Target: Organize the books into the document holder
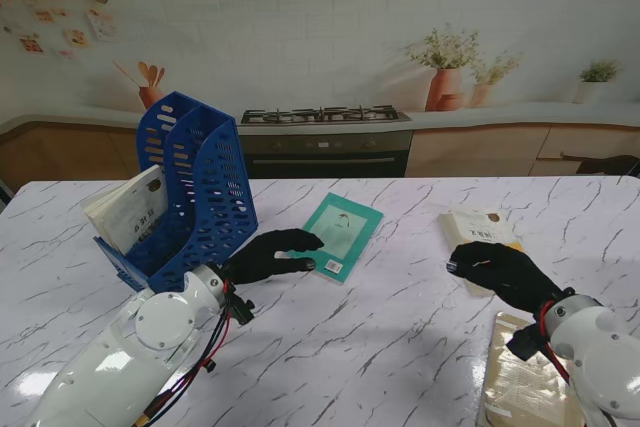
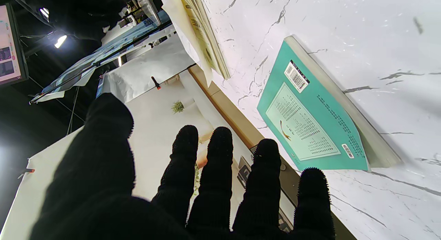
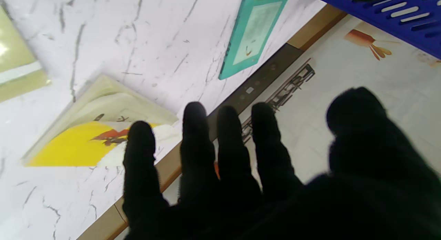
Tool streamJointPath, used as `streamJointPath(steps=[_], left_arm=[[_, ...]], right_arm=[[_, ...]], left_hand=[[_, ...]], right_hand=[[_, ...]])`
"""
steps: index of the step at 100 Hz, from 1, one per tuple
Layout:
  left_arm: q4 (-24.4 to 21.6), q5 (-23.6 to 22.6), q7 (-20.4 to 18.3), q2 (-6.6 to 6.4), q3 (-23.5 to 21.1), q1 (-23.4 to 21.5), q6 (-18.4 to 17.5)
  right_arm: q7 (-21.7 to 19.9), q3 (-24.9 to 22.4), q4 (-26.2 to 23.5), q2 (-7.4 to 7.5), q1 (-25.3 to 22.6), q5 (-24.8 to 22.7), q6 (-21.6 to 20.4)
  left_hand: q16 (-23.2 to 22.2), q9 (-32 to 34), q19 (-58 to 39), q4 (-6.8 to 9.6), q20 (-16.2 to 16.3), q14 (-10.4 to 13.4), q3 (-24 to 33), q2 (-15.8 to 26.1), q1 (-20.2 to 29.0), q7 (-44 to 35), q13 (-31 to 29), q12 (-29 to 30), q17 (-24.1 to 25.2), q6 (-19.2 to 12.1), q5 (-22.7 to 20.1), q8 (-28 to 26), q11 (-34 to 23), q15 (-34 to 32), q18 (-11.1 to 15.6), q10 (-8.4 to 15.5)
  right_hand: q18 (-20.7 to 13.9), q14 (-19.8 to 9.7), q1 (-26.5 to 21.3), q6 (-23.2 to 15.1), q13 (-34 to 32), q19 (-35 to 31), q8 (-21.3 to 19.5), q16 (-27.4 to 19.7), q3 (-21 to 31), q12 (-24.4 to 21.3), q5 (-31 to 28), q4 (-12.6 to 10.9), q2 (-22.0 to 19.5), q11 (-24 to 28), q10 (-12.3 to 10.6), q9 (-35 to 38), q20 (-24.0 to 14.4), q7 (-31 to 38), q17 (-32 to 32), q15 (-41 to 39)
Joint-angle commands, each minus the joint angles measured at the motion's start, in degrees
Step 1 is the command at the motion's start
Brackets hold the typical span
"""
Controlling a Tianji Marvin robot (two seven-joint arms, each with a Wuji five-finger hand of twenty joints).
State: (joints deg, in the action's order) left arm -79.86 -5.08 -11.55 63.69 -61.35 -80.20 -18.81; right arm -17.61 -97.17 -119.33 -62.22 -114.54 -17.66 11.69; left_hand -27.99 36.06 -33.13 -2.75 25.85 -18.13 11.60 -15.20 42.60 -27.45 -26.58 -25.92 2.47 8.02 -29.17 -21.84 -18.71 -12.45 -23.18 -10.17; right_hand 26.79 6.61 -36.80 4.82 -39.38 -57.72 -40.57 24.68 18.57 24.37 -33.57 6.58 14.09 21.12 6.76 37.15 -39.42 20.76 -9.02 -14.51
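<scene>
Right now your black-gloved left hand [image 1: 268, 255] sits w/ fingers [image 2: 220, 171] spread and nothing held, tips just beside the near edge of the flat teal paperback book [image 1: 343, 234] in the middle of the white marble-pattern table [image 1: 380, 347]. Your black-gloved right hand [image 1: 500, 272] is also open and empty, over the near end of the cream-and-yellow paperback book [image 1: 480, 230], though you can't tell if it touches. On the left, the blue perforated plastic document holder [image 1: 195, 192] stands tilted w/ a cream book [image 1: 130, 209] in its outer slot; another pale book [image 1: 520, 387] lies nearer to me by the right arm.
</scene>
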Motion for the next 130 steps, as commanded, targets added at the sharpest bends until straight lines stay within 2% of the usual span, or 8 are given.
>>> streamJointPath(steps=[1,43,57,68,74,104,117,130], left_arm=[[0.69,0.68,-0.92,0.08,-0.02,0.15,-1.48],[4.42,2.9,-1.94,0.37,1.95,3.35,-4.25],[5.35,3.8,-2.06,0.56,2.7,4.28,-4.9],[5.81,4.07,-2.22,0.61,3.11,4.76,-5.19],[5.85,4.35,-2.47,0.6,3.19,4.81,-5.1],[4.51,4.24,-2.45,0.53,2.71,3.92,-4.03],[4.03,4.26,-2.24,0.55,2.42,3.65,-3.78],[3.94,4.28,-1.79,0.67,2.33,3.46,-3.78]], right_arm=[[-0.08,-0.86,-2.33,0.24,-2.96,-1.17,1.8],[-0.55,-3.25,-6.78,0.19,-14.33,-11.53,7.99],[-1.19,-2.56,-5.59,0.43,-15.61,-15.04,9.14],[-0.89,-1.24,-3.5,0.59,-15.83,-19.62,8.68],[-2.21,-0.71,-2.93,0.9,-15.94,-20.83,9.08],[-5.42,2.19,0.51,1.82,-15.03,-20.16,12.18],[-4.86,3.58,3.07,1.86,-13.58,-17.35,10.5],[-4.13,5.25,5.06,1.83,-11.76,-15.27,9.48]], left_hand=[[-0.58,0.71,2.02,1.02,1.02,1.09,0.96,-1.39,-1.12,-0.54,-0.48,-0.41,1.25,0.34,0.46,0.31,-0.52,-1.57,1.25,1.46],[-0.55,0.76,2.55,0.91,1.27,0.69,1.22,-0.97,-1.48,-0.74,-0.47,-0.44,1.37,0.34,0.34,0.25,-0.47,-1.59,1.57,1.42],[-0.56,0.84,2.69,0.87,1.32,0.74,1.18,-0.51,-1.5,-0.84,-0.55,-0.47,1.36,0.33,0.27,0.23,-0.54,-1.67,1.78,1.35],[-0.57,0.98,2.8,0.86,1.36,0.73,1.23,-0.48,-1.22,-0.99,-0.62,-0.52,1.4,0.33,0.17,0.18,-0.66,-1.74,1.85,1.44],[-0.57,1.0,2.85,0.84,1.38,0.69,1.17,-0.47,-1.24,-1.04,-0.61,-0.53,1.41,0.36,0.21,0.17,-0.7,-1.76,1.9,1.47],[-0.72,1.51,3.03,0.81,1.5,0.42,1.26,0.01,-0.8,-1.62,-0.93,-0.64,1.36,0.53,-0.29,0.02,-1.07,-2.14,2.16,1.31],[-0.79,1.56,2.94,0.79,1.61,0.45,1.29,0.33,-0.62,-1.97,-1.04,-0.67,1.35,0.51,-0.35,-0.11,-1.18,-2.31,2.14,1.26],[-0.91,1.87,2.69,0.84,1.74,0.43,1.58,0.78,0.17,-2.53,-1.35,-0.74,1.28,0.48,-0.62,-0.32,-1.4,-2.59,2.25,1.26]], right_hand=[[0.48,0.53,-0.14,0.65,-0.78,-0.4,-0.35,-0.78,-1.35,-0.36,-1.85,-2.57,-1.2,0.53,0.25,0.72,0.57,-0.19,0.67,-0.72],[-1.93,2.9,-0.14,5.88,0.56,-1.63,1.37,-5.36,-0.18,-6.65,-2.43,-2.61,-2.77,-3.18,5.07,-0.42,5.47,-2.56,0.09,2.76],[-5.69,3.5,-0.57,8.38,1.87,-2.19,2.8,-9.44,1.75,-11.38,-2.36,-2.41,-3.38,-3.54,7.21,-2.55,11.52,-4.49,0.85,4.98],[-8.45,4.39,-2.33,10.68,2.14,-4.46,3.68,-11.87,5.69,-12.38,-2.4,-2.45,-4.21,-2.95,9.25,-3.65,17.48,-5.89,0.86,5.17],[-9.81,4.51,-2.83,11.47,2.64,-4.64,3.94,-12.49,6.75,-12.61,-2.45,-2.52,-4.81,-3.4,9.88,-4.12,18.26,-6.13,1.44,5.64],[-11.43,5.78,-6.13,13.83,1.86,-5.04,7.13,-15.65,12.18,-13.17,-4.41,-2.5,-8.78,-4.48,11.81,-3.02,19.48,-7.55,-0.27,5.21],[-11.57,5.24,-5.89,13.12,-0.42,-5.41,9.05,-16.42,22.29,-12.19,-5.69,-1.75,-10.17,-2.54,10.91,-2.11,19.64,-6.4,-1.78,5.68],[-10.82,5.58,-5.71,12.68,-2.62,-5.81,10.35,-16.41,25.79,-11.54,-6.57,-1.46,-8.21,-1.0,10.86,-0.64,19.57,-4.14,-3.59,5.39]])
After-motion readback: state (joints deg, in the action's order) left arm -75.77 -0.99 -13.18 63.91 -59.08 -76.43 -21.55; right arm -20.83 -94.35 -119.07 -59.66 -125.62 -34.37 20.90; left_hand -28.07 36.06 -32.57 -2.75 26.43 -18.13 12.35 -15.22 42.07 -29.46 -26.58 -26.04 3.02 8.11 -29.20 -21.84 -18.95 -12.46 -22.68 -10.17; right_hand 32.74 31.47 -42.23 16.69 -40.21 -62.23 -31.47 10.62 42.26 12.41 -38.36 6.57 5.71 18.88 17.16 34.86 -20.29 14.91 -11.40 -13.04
